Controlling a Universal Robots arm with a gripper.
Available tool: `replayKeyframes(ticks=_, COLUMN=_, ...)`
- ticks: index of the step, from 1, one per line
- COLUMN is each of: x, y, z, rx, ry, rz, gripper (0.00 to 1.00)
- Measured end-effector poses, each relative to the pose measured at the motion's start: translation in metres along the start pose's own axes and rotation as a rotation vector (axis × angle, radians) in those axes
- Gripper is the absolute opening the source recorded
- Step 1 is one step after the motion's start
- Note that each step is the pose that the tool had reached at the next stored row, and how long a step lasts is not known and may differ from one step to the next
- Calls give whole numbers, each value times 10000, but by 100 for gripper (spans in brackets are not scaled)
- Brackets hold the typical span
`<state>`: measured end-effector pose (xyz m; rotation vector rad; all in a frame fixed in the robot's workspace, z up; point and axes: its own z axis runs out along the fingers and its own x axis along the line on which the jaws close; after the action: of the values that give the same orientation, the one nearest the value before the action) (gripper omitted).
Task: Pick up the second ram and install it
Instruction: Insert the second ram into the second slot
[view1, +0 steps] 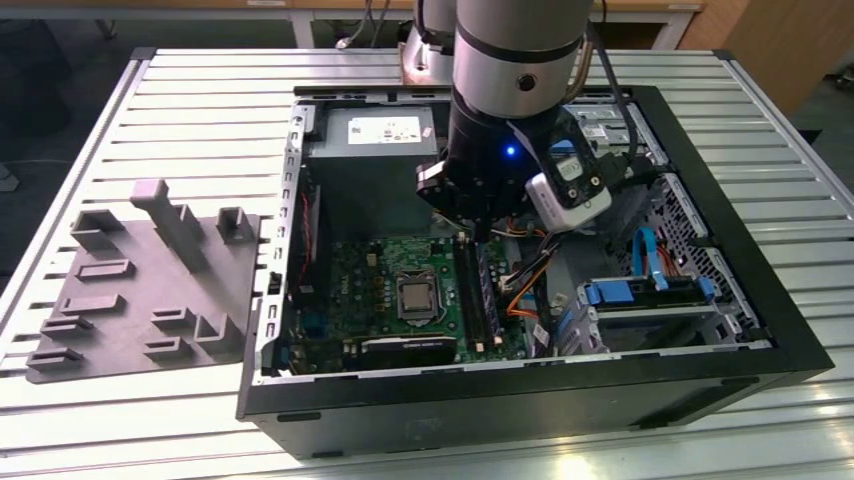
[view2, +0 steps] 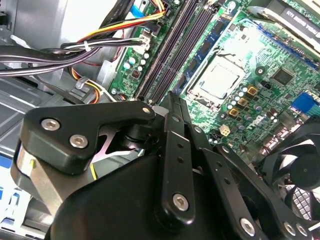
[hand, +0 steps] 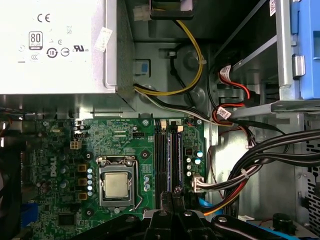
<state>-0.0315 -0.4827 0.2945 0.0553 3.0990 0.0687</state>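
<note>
Green motherboard (hand: 60, 165) carries the second ram (hand: 179, 150) upright in its slot beside black slots (hand: 160, 160); the gripper (hand: 176, 192), fingers (view2: 169, 104) pressed together, hangs just over that stick's end, whether touching cannot be told.

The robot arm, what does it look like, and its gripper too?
The arm is a silver-grey tube ending in a black wrist with a small blue light. A white camera block sits on its side. The gripper is black jointed bars fastened with silver screws.
</note>
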Motion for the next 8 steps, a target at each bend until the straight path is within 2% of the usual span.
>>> replayKeyframes(ticks=8, x=1, y=-1, z=16, rx=-1, ry=0, rz=0, gripper=11)
